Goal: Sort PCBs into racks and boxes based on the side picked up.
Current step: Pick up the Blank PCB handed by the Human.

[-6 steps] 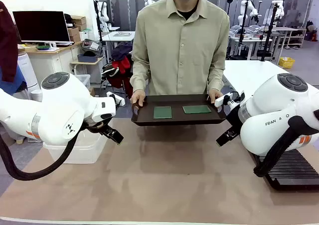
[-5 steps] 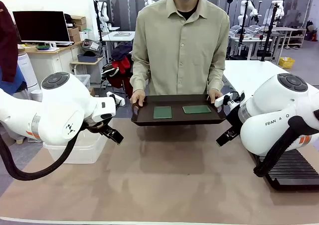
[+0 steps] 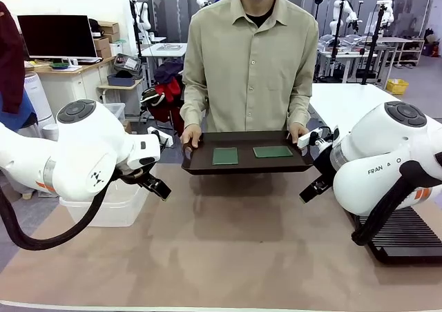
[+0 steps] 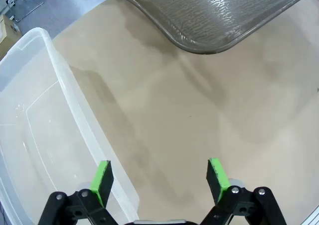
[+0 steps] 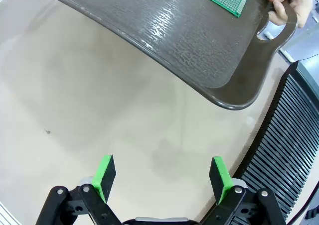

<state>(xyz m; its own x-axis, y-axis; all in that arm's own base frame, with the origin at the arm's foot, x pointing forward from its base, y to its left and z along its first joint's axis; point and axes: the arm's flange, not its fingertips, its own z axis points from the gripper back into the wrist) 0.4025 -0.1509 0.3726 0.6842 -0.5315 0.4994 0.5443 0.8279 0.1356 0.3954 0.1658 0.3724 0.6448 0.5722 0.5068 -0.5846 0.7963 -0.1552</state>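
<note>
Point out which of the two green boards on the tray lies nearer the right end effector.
The wider PCB, on the tray's right half, toward the right end effector; the squarer PCB lies to its left.

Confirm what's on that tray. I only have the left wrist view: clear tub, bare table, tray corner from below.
Observer: Two green PCBs lie flat on the tray, side by side and apart.
Operator: Is the tray set down?
Observer: No. A person's hands hold it by its end handles, above the far side of the table.
Operator: Where's the rack?
Observer: The black slotted rack lies on the table at the robot's right, beside the open right gripper.
</note>
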